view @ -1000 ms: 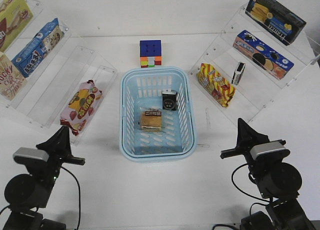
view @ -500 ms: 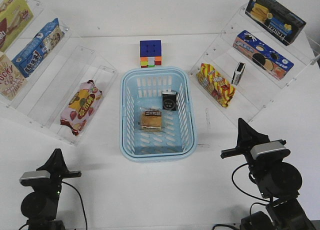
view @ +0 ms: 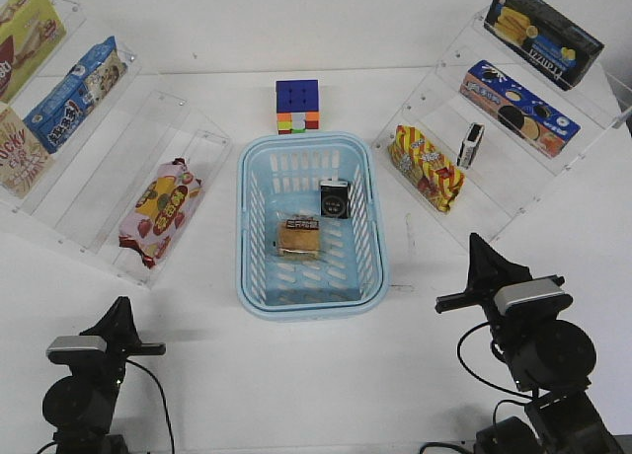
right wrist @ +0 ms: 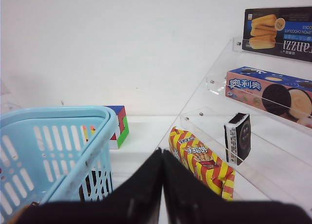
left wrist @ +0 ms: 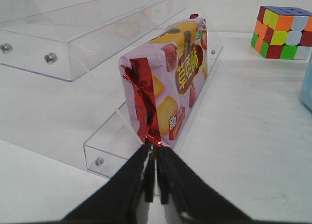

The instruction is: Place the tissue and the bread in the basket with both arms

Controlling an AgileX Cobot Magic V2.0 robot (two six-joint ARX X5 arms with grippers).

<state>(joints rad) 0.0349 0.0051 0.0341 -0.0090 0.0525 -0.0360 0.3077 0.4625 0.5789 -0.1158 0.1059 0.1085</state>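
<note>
**A:** While both arms sit low at the near edge of the white surface (view: 197, 375), where's the task stuff?

**B:** Both inside the basket (view: 312, 298), mid-surface. Bread (view: 297, 236) lies flat on the slotted bottom, about centre. Tissue (view: 335, 198) is just beyond it toward the right wall, face up, apart from the bread.

**A:** Left gripper (left wrist: 155, 177)?

**B:** Jaws pressed together, nothing between them; the left wrist view shows only a thin seam. Tips point at the pink snack bag (left wrist: 170, 90), which stands in the lowest clear tray (left wrist: 105, 148) of the left rack. Tips are near the bag's crimped red end; can't tell if they touch it.

**A:** Right gripper (right wrist: 161, 168)?

**B:** Same, jaws closed and empty. It aims between the basket wall and the right rack. In the front view the right arm (view: 528, 336) is near the basket's near-right corner, not touching. Left arm (view: 84, 375) is well apart from the basket.

**A:** Other items?

**B:** Colour cube (view: 297, 106) just behind the basket's far rim. On the right rack: striped red-yellow snack bag (view: 427, 168) lowest, a second small black pack (view: 473, 144) standing upright on the next step, blue cookie box (view: 519, 108) above, black biscuit box (view: 544, 34) on top. Left rack holds a blue box (view: 74, 94) and two more packs at the picture's edge, cut off.
</note>
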